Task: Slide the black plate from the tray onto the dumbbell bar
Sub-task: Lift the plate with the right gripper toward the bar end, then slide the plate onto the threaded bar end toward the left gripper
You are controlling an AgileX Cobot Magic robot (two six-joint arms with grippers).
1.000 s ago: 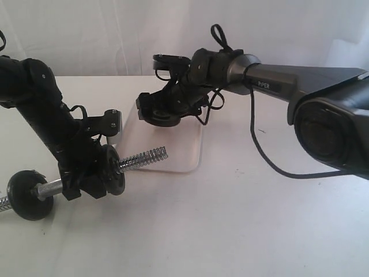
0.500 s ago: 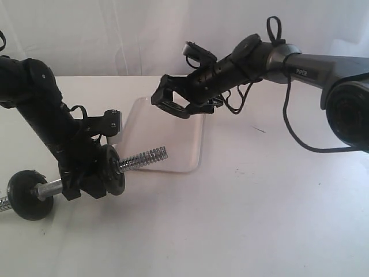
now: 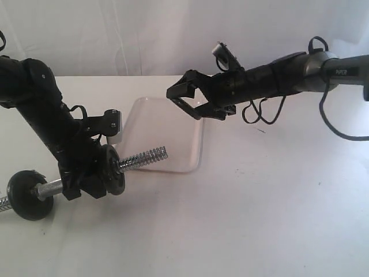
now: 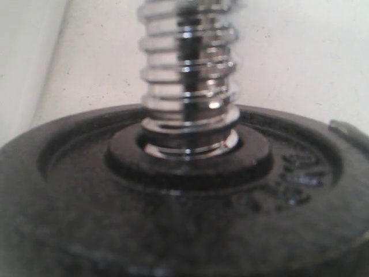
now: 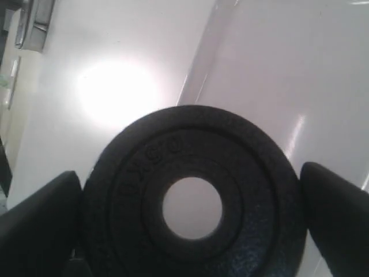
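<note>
My right gripper (image 3: 187, 98) is shut on the black plate (image 5: 248, 190) and holds it in the air over the far end of the white tray (image 3: 173, 151). The plate's rim sits between the two fingers (image 5: 40, 222), and its central hole is open to view. The chrome dumbbell bar (image 3: 144, 157) is held tilted by my left gripper (image 3: 83, 184), its threaded end pointing over the tray. A second black disc (image 3: 110, 169) sits on the bar beside that gripper. In the left wrist view this disc (image 4: 173, 213) fills the frame around the thread (image 4: 189, 75), hiding the left fingers.
A third black disc (image 3: 26, 196) sits on the bar's far left end, near the tabletop. A small white-and-silver object (image 3: 114, 124) lies by the tray's left side. The right arm's cable (image 3: 262, 112) hangs down behind the gripper. A white wall backs the table.
The right gripper has risen higher above the tray with the black plate and swung right and up, the arm stretching out level. The left arm and the bar have not moved.
</note>
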